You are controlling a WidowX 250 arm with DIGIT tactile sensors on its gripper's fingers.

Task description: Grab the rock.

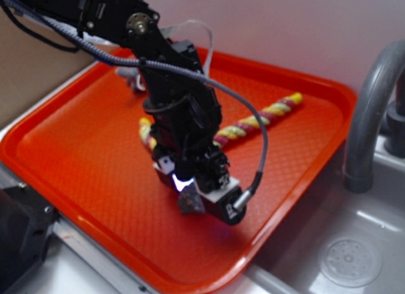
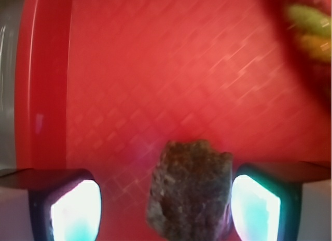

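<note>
The rock [image 2: 189, 192], a lumpy grey-brown stone with a pitted surface, lies on the orange tray [image 1: 82, 136]. In the exterior view the rock [image 1: 190, 204] shows just under the arm's tip, near the tray's front edge. My gripper [image 2: 166, 210] is lowered over it and open, with one finger on each side. The right finger [image 2: 257, 207] sits close against the stone. A strip of bare tray separates the stone from the left finger [image 2: 75, 210]. The stone's lower end is cut off by the wrist view's bottom edge.
A red-and-yellow twisted rope toy [image 1: 253, 123] lies across the tray behind the arm. A grey faucet [image 1: 373, 104] rises to the right of the tray, over a sink with a round drain [image 1: 350, 261]. The tray's raised rim [image 2: 44, 85] runs along the left.
</note>
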